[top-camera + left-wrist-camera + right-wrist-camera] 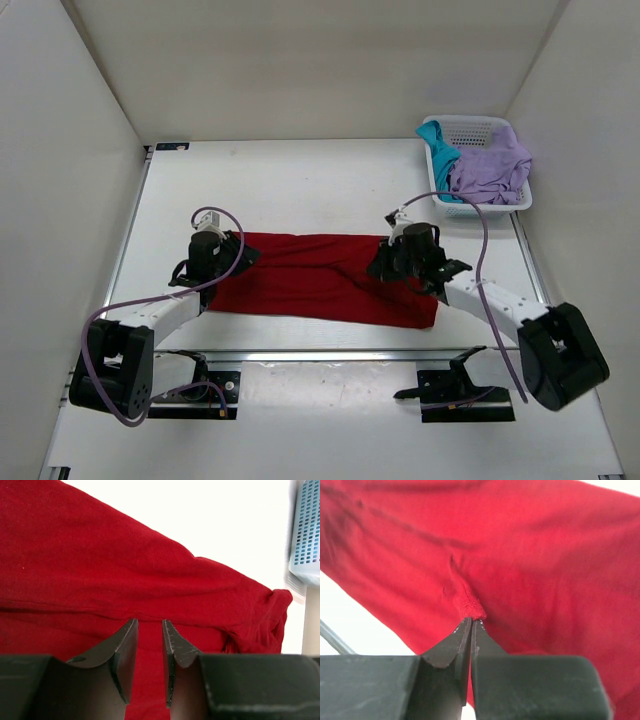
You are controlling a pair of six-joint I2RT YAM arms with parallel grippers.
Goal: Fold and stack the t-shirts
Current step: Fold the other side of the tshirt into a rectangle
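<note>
At far-right corner, basket [470, 121] holds teal shirt [438, 145] & lavender shirt [490, 168].

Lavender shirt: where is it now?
Top view, far right: the lavender shirt lies heaped in the white basket at the back right, beside the teal shirt, well beyond the red shirt.

You have three shirts: one red shirt [320, 275] at the fingers, one teal shirt [437, 145] and one lavender shirt [490, 170] well beyond them; one basket [480, 122]; two grippers, left gripper [150, 625] and right gripper [471, 622].
</note>
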